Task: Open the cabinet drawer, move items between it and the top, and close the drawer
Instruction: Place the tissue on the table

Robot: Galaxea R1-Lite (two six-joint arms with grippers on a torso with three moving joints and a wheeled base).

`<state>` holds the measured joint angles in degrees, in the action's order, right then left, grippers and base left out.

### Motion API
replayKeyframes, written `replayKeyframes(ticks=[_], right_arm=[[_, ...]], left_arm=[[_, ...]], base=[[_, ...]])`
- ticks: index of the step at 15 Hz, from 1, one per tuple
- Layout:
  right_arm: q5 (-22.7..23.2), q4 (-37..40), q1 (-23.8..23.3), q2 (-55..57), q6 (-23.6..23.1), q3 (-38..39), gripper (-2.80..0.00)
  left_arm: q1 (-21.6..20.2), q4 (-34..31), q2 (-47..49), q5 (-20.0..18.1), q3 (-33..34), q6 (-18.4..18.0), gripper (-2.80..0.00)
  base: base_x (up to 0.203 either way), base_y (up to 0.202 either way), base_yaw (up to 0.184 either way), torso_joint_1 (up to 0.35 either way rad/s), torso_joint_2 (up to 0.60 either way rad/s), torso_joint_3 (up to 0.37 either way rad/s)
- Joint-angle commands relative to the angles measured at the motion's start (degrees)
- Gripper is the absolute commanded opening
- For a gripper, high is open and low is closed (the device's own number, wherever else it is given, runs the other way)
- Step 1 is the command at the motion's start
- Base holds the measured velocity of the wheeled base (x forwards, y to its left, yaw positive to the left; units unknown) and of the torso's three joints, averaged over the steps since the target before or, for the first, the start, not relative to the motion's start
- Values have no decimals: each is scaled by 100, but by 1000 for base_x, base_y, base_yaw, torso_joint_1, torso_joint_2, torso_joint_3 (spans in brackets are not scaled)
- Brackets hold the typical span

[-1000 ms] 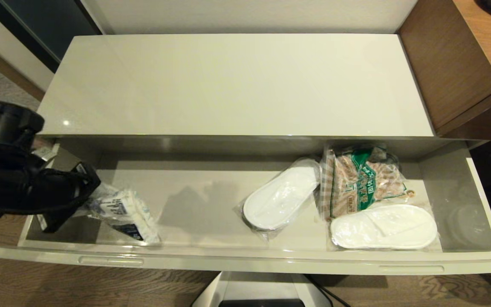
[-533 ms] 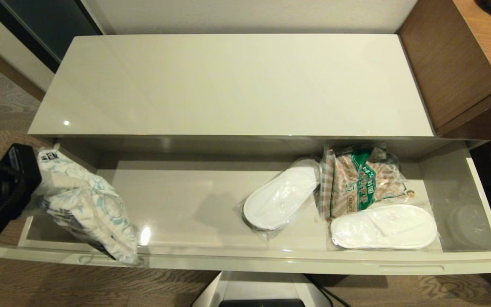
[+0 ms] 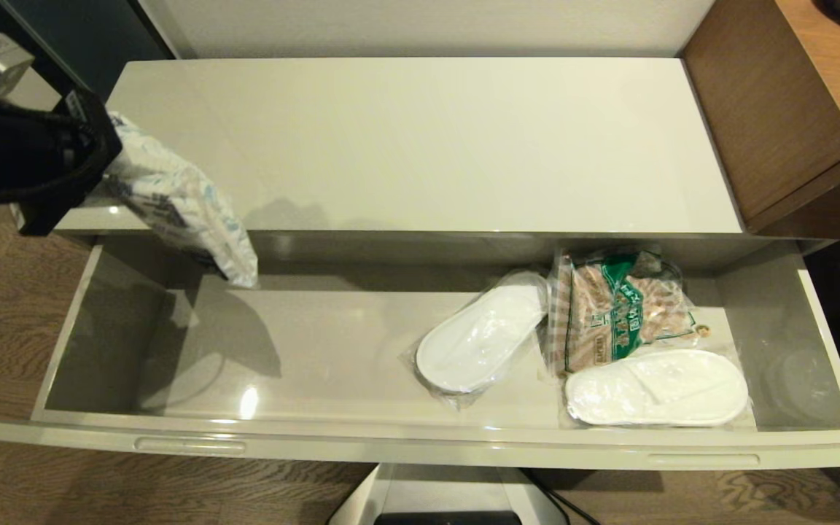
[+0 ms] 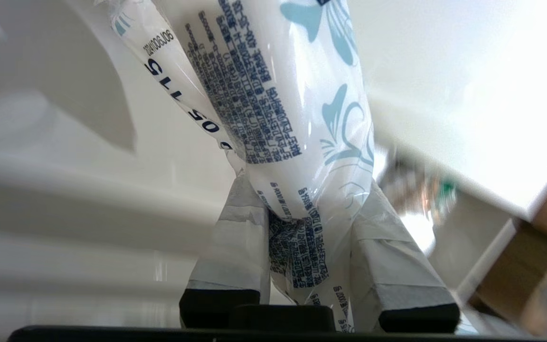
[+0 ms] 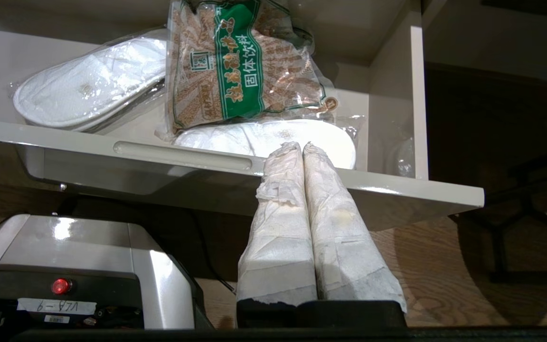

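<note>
The wide grey-beige drawer stands pulled open below the cream-beige top, which is bare. My left gripper is raised at the top's left end, shut on the small white packet with blue-grey print. The packet hangs in the air over the top's front left corner and the drawer's left end. In the left wrist view the packet is pinched between the taped fingers. The clear bag with green print lies in the drawer's right part. My right gripper is shut and empty, low before the drawer's right handle slot.
Two white slippers in clear wrap lie in the drawer beside and in front of the green bag. Brown wooden furniture stands against the cabinet's right end. My own base sits under the drawer's front.
The left gripper has lifted the white packet out of the drawer's left end, up and back to the top's left corner. The drawer and the other items have not moved.
</note>
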<state>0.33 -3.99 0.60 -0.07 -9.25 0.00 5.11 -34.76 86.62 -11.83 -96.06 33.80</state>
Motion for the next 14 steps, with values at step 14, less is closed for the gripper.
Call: replayKeyframes(ticks=[14], right_arm=[[2,-1,2,-72,-6,9,-280]], left_arm=[[333,2404,2982,2183,-1421,-1061,-280]], base=[[0,0,0,0,0,0]])
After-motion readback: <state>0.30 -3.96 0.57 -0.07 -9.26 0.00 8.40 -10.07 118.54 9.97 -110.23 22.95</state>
